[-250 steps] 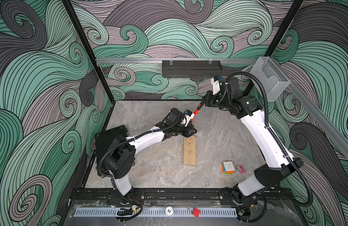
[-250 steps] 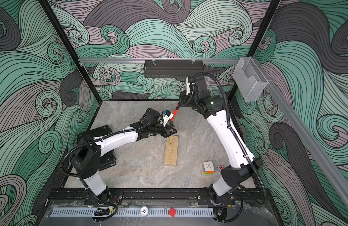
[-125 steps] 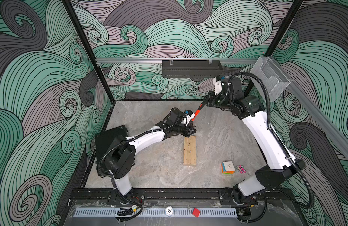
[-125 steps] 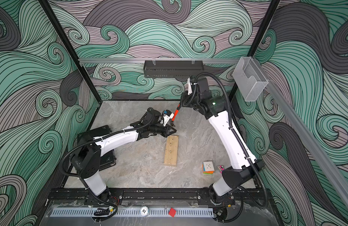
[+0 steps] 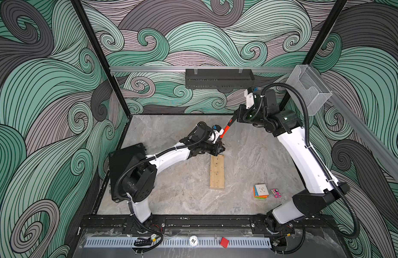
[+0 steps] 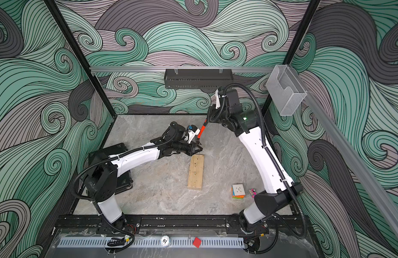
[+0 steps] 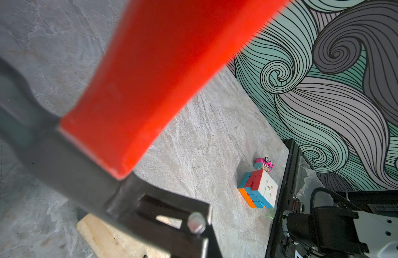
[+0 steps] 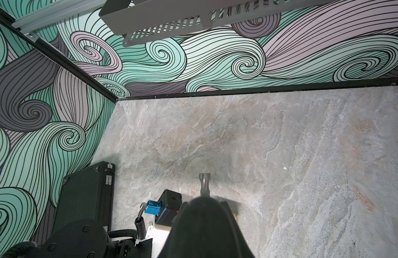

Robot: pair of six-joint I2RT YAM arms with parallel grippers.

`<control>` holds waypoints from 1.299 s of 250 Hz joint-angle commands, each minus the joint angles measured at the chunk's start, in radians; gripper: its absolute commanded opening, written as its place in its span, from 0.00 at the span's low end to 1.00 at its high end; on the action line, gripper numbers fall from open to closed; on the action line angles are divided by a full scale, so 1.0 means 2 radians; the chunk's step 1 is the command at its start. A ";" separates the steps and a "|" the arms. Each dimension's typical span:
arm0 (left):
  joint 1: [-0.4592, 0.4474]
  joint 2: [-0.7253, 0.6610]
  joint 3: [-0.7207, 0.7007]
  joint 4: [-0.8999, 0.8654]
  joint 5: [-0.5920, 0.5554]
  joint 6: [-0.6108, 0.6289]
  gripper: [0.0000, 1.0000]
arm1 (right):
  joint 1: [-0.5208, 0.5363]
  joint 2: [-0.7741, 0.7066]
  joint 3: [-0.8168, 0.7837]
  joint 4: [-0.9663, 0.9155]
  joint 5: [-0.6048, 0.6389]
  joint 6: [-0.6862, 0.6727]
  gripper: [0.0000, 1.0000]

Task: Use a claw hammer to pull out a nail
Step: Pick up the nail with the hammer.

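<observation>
The claw hammer (image 5: 226, 130) (image 6: 201, 131) slants down from my right gripper (image 5: 237, 116), which is shut on its black handle end. Its orange-red shaft (image 7: 153, 78) leads to the grey steel head, low at the far end of a wooden plank (image 5: 217, 172) (image 6: 195, 172). In the right wrist view the black handle (image 8: 207, 227) fills the foreground, with the head's round face (image 8: 204, 181) beyond it. My left gripper (image 5: 220, 150) is shut, right beside the head at the plank's far end. One dark finger (image 7: 162, 241) lies over the plank (image 7: 108, 236). The nail is hidden.
A colourful puzzle cube (image 5: 260, 191) (image 7: 258, 192) and a small pink toy (image 5: 275, 192) lie near the right arm's base. A black case (image 5: 126, 165) (image 8: 86, 192) sits at the left wall. A black slotted tray (image 5: 219, 78) and a clear bin (image 5: 308, 89) hang on the walls.
The right wrist has turned slightly to the right while the hammer head stays at the plank's far end. The left gripper has closed fully and has not moved.
</observation>
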 commanded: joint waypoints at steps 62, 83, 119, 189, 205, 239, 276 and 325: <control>-0.016 -0.004 0.048 -0.024 0.004 0.006 0.00 | -0.002 -0.028 -0.014 0.048 0.009 0.009 0.07; -0.017 -0.004 0.056 -0.035 0.005 0.005 0.00 | -0.003 -0.029 -0.016 0.050 0.011 0.010 0.07; -0.020 -0.003 0.079 -0.058 0.015 0.002 0.00 | -0.002 -0.034 -0.025 0.057 0.013 0.012 0.07; -0.028 -0.013 0.088 -0.080 0.009 0.011 0.00 | -0.002 -0.036 -0.034 0.064 0.019 0.014 0.07; -0.028 -0.013 0.089 -0.084 0.007 0.013 0.00 | -0.003 -0.036 -0.035 0.065 0.019 0.014 0.07; -0.027 -0.013 0.094 -0.091 -0.002 0.016 0.00 | -0.003 -0.036 -0.035 0.066 0.019 0.012 0.07; -0.028 -0.014 0.099 -0.106 -0.016 0.019 0.00 | -0.003 -0.036 -0.036 0.069 0.020 0.010 0.07; -0.026 -0.020 0.112 -0.146 -0.041 0.022 0.00 | -0.003 -0.040 -0.046 0.078 0.023 0.007 0.07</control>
